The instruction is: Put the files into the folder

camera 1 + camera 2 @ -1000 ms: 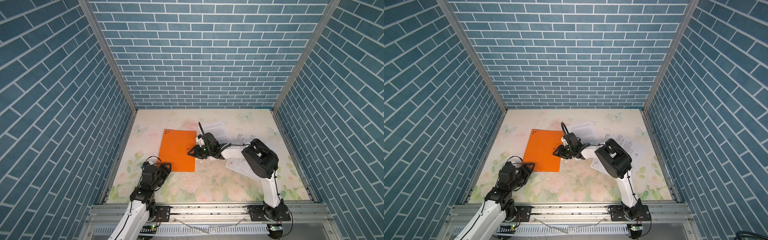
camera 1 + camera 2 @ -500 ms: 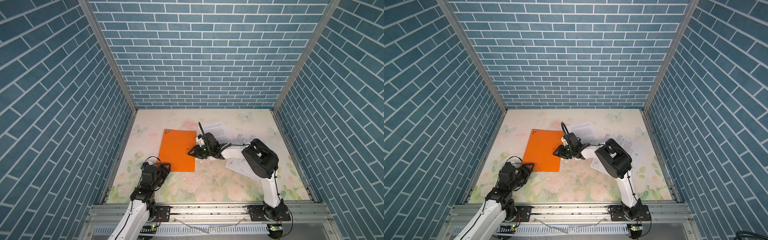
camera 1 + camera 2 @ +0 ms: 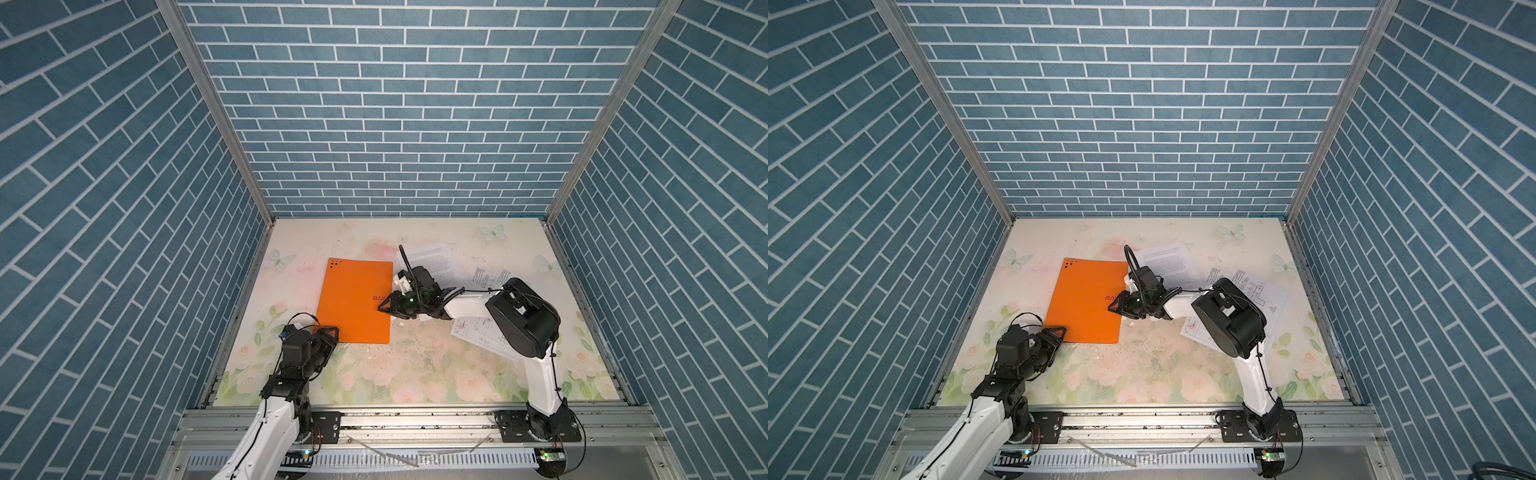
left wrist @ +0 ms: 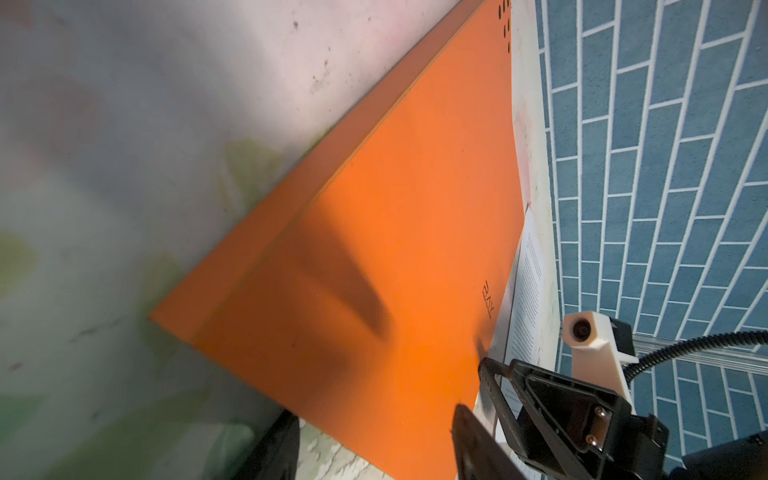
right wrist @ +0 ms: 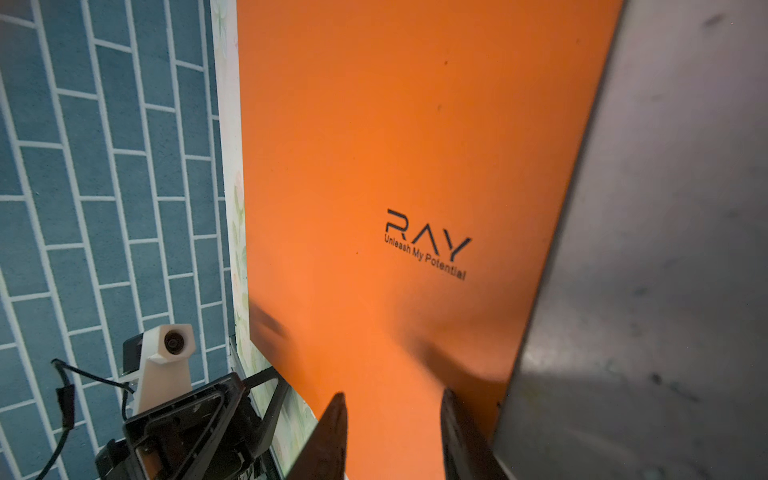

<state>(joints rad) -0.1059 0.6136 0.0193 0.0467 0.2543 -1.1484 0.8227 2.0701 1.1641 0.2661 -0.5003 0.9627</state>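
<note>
Down on the pale floral surface (image 3: 415, 374): flat orange rectangular folder (image 3: 355, 301), closed. Right hand (image 3: 381, 308) at its right edge, spread apart over the cover. Left hand (image 3: 332, 330) at its near left corner, also apart. Loose white paper files (image 3: 436, 262) just right, outside it.

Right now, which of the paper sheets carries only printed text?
The sheet nearest the orange folder; the drawing sheets, farther right, show line diagrams.

folder (image 3: 353, 303): orange, small dark logo, black dots at one corner.
text sheet (image 3: 438, 262): white, dense black print.
drawing sheet (image 3: 473, 332): white, black lines, red marks.
table (image 3: 415, 374): pale, pink roses, green leaves, butterflies.
walls (image 3: 395, 104): blue brick, white joints.
</note>
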